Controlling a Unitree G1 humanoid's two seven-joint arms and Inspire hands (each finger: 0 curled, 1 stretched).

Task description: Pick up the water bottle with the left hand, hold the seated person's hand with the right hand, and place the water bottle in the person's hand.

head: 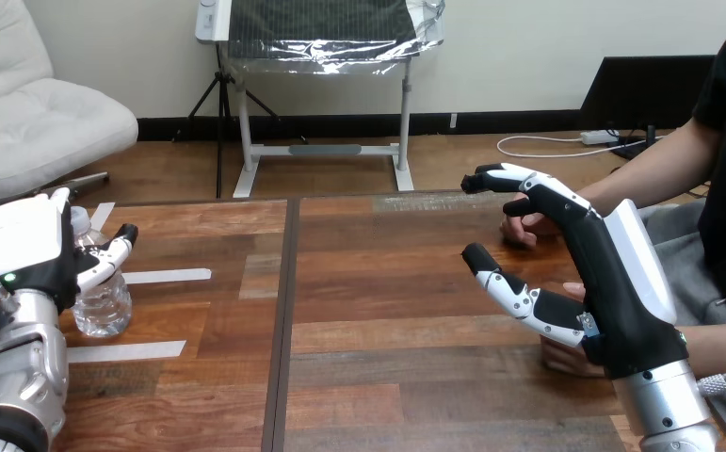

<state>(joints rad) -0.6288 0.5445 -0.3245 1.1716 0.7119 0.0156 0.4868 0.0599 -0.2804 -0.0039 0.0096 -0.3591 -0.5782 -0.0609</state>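
A humanoid robot's black-and-white left hand (pixel 20 254) is closed on a small clear plastic water bottle (pixel 104 303) far to the left of the dark seam (pixel 286 311) that divides the brown plank-topped wooden table (pixel 387 377). Its thumb is laid across the bottle's upper body from the seam side, and its white-shelled back covers the far side. The bottle stands upright on its base, long axis vertical and cap just above the hand, between two strips of white tape (pixel 166 276).

To the right of the seam, the robot's right hand (pixel 604 282) reaches forward with fingers loosely bent and thumb spread wide, grasping nothing. The person's farther hand (pixel 525 229) rests loosely curled just beside its fingertips. The person's nearer hand (pixel 566 358) lies on the wood under its palm, and contact between the two cannot be made out.

The handover appears to hinge on the gap across the seam: the bottle lies well apart from both of the person's hands, on the opposite side of the table, and only the left arm is near it. The right hand, much the closer to the person, has yet to curl round a hand. The thin, glossy, ribbed plastic looks light and may flex or slip under a hard squeeze.
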